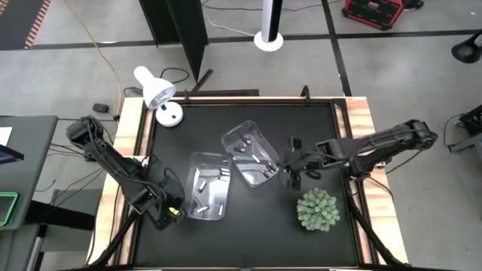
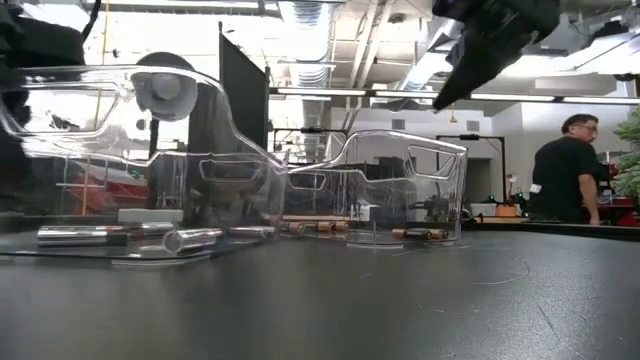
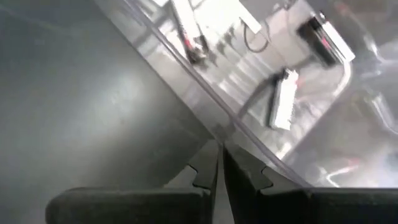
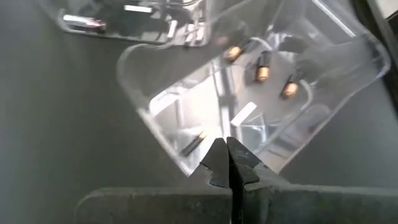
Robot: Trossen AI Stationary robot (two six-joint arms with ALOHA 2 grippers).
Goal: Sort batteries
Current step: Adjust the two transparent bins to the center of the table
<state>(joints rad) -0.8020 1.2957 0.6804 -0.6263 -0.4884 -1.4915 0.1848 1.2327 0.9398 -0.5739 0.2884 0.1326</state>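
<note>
We are seeing both end effectors clenched, grasping nothing; left end effector [image 1: 172, 211] beside one bin [image 1: 208, 186]; right end effector [image 1: 294, 179] beside another bin [image 1: 251, 153] holding batteries [image 4: 263, 66].

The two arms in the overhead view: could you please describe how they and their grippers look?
Both are dark, nearly black, slim jointed arms. The left arm carries loose black cables near its base and a small yellow mark by the left gripper. The right arm ends in the right gripper. Up close, its fingers are matte black, tapering to notched tips.
</note>
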